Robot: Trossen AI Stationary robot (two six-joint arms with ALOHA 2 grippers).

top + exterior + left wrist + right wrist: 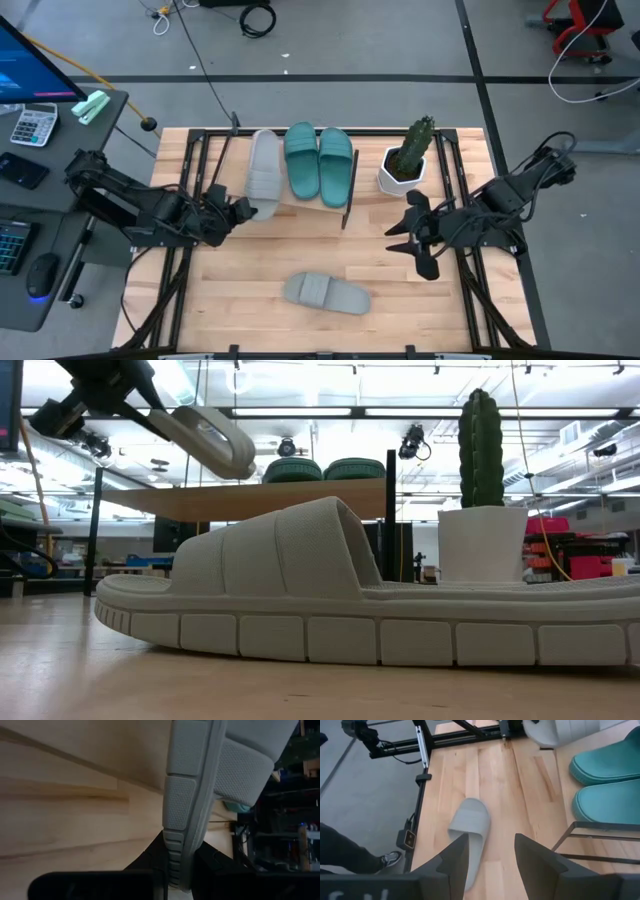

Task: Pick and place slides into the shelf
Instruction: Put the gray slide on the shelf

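Left pincer clamps grey slide over shelf.

I count four rubber slip-on slides: two teal-green ones and two light grey ones, one at the wooden-topped shelf and one lying on the tabletop. I also count one cactus in a white pot.
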